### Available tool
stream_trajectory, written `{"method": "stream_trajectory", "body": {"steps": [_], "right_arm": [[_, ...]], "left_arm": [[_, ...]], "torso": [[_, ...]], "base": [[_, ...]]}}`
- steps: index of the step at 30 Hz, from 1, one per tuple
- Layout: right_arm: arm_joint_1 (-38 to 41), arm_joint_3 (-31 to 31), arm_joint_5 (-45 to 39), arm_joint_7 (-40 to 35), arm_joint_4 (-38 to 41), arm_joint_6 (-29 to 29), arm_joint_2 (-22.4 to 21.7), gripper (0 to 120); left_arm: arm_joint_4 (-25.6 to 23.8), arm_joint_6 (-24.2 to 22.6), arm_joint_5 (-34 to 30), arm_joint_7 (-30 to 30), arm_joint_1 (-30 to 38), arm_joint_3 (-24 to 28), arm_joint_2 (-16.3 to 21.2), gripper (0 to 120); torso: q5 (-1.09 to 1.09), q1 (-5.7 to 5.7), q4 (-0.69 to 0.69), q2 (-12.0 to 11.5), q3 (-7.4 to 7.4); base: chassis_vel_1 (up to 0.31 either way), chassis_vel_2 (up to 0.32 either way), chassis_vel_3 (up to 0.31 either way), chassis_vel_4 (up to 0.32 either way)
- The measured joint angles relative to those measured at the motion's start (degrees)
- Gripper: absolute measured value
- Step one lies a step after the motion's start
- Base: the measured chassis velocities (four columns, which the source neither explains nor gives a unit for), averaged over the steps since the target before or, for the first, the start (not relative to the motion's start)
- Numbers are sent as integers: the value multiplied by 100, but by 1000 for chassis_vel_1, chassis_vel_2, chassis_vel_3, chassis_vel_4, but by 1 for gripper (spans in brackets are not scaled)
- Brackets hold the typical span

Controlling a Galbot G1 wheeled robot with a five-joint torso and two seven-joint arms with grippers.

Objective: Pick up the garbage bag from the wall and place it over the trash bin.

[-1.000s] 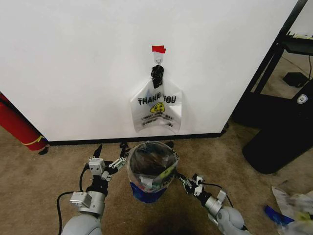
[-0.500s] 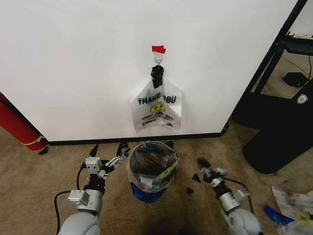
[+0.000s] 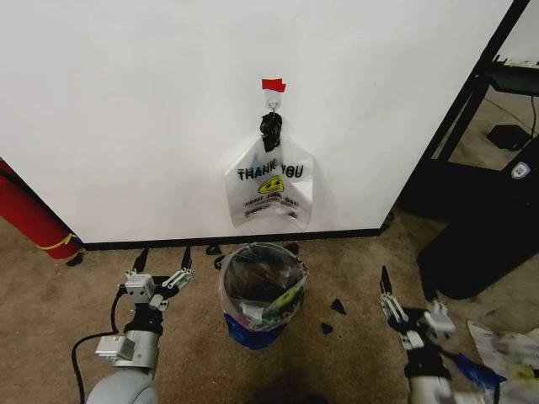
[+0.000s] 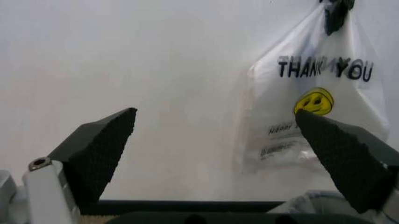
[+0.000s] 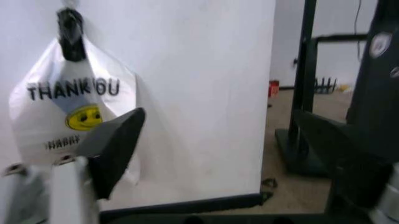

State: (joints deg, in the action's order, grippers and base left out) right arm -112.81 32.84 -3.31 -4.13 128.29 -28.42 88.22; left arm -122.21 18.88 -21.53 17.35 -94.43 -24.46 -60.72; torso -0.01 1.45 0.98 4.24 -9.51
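Against the far side of the scene stands the wall (image 3: 152, 118), a smooth, matte white plane edged at floor level by a black baseboard (image 3: 236, 240). Beneath it spreads a tan carpet (image 3: 50, 303) of short, nubby pile. At the head view's right stands a black metal frame (image 3: 472, 109); at its left edge leans a red cylinder (image 3: 29, 215) banded with yellow. A strip of red tape (image 3: 273, 84) tops a small hook on the wall, from which hangs the garbage bag (image 3: 269, 189): thin, crinkled translucent plastic, its dark handles bunched into a knot at the hook. Black capitals read "THANK YOU" above a yellow smiley; the smaller lines below are too fine to read. Directly under it, near the baseboard, sits the trash bin (image 3: 257, 295), round, already lined with glossy clear film over a blue lower part. The left gripper (image 3: 162, 261) hovers low just left of the bin, its dark, textured wedge fingers (image 4: 100, 149) spread wide and empty. The right gripper (image 3: 404, 299) hangs low, well right of the bin, likewise parted and holding nothing. Small black scraps (image 3: 333, 311) lie on the carpet between bin and right gripper.
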Motion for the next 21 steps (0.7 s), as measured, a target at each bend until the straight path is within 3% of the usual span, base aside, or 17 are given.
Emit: {"method": "stream_trajectory", "body": {"steps": [5, 21], "right_arm": [[-124, 4, 112, 6, 12, -288, 158, 100], [-96, -178, 315, 35, 384, -50, 391, 100]], "left_arm": [[-53, 63, 136, -1, -163, -44, -105, 100], [-120, 97, 348, -36, -150, 211, -102, 100]], "torso": [[1, 0, -1, 0, 0], [2, 1, 0, 0, -1]], "base": [[0, 0, 0, 0], [0, 0, 0, 0]]}}
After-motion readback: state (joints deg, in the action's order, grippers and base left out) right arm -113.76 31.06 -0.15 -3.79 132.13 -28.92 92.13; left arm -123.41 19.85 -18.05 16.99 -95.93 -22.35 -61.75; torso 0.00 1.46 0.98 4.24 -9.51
